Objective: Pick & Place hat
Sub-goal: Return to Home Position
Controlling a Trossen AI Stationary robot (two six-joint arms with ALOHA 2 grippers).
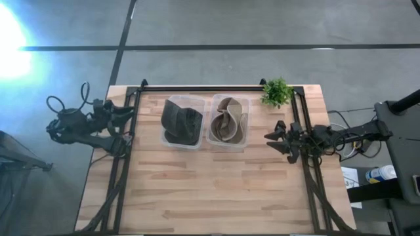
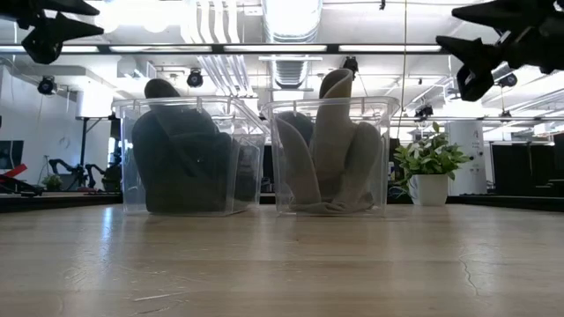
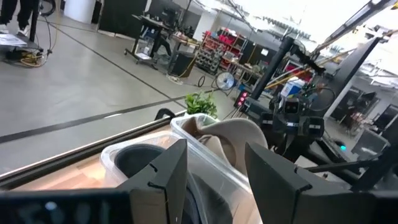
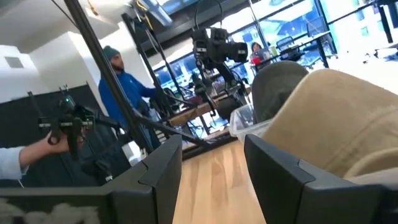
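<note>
Black caps (image 1: 182, 123) sit heaped in the clear bin (image 1: 180, 147) left of centre; left gripper (image 3: 214, 150) at table's left edge is nearer, right gripper (image 1: 272, 139) at right edge, both spread, empty.

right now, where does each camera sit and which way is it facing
High: overhead, straight down on the table; left gripper and right gripper at its sides, both open.
Low: table height, level at the black-cap bin and tan-cap bin; grippers in top corners.
Left wrist: past its own fingers, across both bins toward the right arm.
Right wrist: past its own fingers, over the tan caps toward the left arm.
Shared: high and low both show the plant.
</note>
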